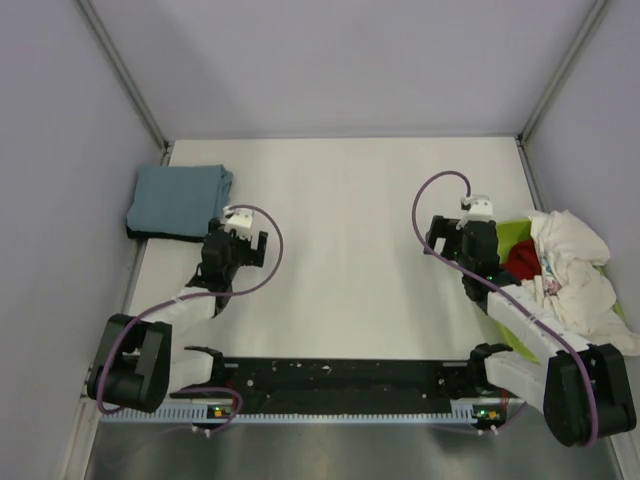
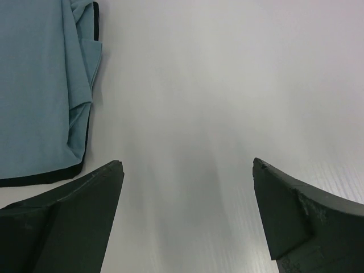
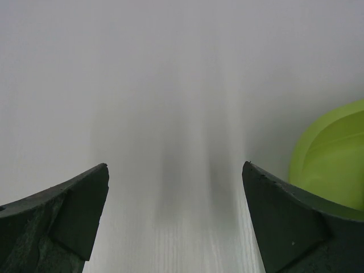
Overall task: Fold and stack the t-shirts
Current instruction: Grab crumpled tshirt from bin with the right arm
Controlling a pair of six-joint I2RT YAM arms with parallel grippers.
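A folded blue-grey t-shirt (image 1: 178, 198) lies at the table's far left on top of a black one, whose dark edge (image 1: 160, 235) shows beneath it. The left wrist view shows the same blue-grey shirt (image 2: 40, 85) at upper left. Crumpled white clothes and a separate red garment sit heaped in the lime-green bin (image 1: 512, 235) at the right. My left gripper (image 1: 240, 225) stands open just right of the folded stack, its jaws wide over bare table (image 2: 187, 165). My right gripper (image 1: 470, 215) is open beside the bin, holding nothing (image 3: 175, 165).
The lime-green bin's rim (image 3: 333, 153) shows at the right edge of the right wrist view. Grey walls enclose the white table (image 1: 350, 250) on three sides. A black rail (image 1: 340, 380) with both arm bases runs along the near edge.
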